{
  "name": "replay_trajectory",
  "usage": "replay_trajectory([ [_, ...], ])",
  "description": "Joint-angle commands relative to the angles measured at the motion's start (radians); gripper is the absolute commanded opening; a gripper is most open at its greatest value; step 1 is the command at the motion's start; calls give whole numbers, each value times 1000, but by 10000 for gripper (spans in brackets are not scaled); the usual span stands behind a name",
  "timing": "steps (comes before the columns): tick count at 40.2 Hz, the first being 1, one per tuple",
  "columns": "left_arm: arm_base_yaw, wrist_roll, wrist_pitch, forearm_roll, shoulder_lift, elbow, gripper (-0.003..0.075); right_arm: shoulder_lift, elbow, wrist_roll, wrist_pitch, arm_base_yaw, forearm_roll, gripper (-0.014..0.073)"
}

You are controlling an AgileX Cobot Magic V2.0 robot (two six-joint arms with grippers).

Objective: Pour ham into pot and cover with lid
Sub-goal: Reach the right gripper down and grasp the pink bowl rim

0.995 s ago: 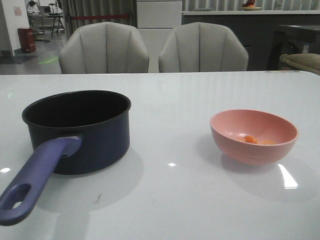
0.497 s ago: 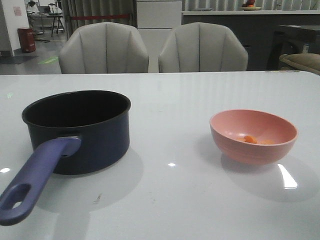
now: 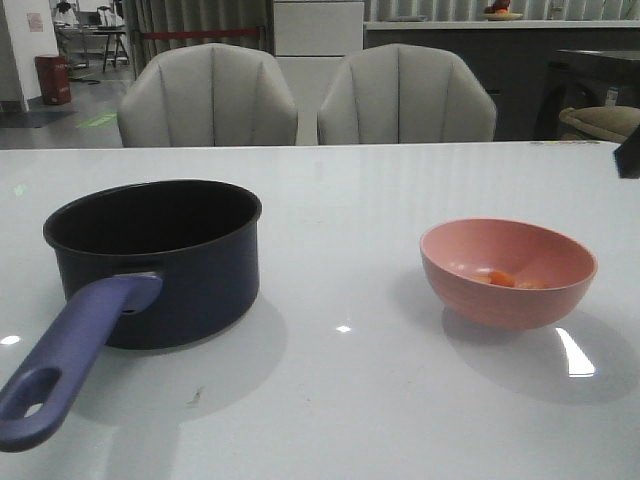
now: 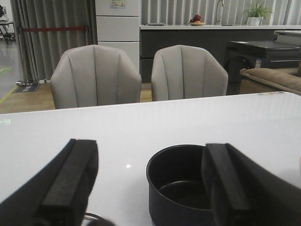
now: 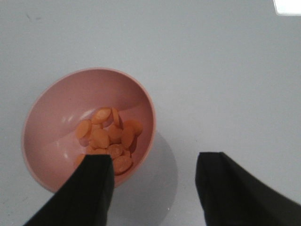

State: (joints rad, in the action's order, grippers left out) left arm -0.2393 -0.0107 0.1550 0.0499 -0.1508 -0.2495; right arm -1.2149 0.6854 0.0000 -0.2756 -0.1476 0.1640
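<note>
One pot [image 3: 160, 262], upright; handle [image 3: 72, 362] points toward camera-left | ham [image 5: 108, 139] in bowl [image 5: 56, 113] | both grippers spread, empty

One dark navy pot [image 3: 160, 262], one pink bowl [image 3: 508, 272], roughly ten orange ham slices [image 5: 109, 140] heaped in that bowl, two grey chairs [image 3: 208, 97], one white table [image 3: 350, 400], two black grippers, left [image 4: 149, 181] and right [image 5: 153, 183]

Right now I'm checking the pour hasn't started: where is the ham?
The ham lies in the pink bowl on the table's right side in the front view, apart from the pot at left.
</note>
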Motion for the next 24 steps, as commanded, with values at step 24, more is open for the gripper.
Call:
replay_trajectory([
  [24,-8,-3,-77,9,-8,-25,497,-523,386,-8,-124,0,59,177],
])
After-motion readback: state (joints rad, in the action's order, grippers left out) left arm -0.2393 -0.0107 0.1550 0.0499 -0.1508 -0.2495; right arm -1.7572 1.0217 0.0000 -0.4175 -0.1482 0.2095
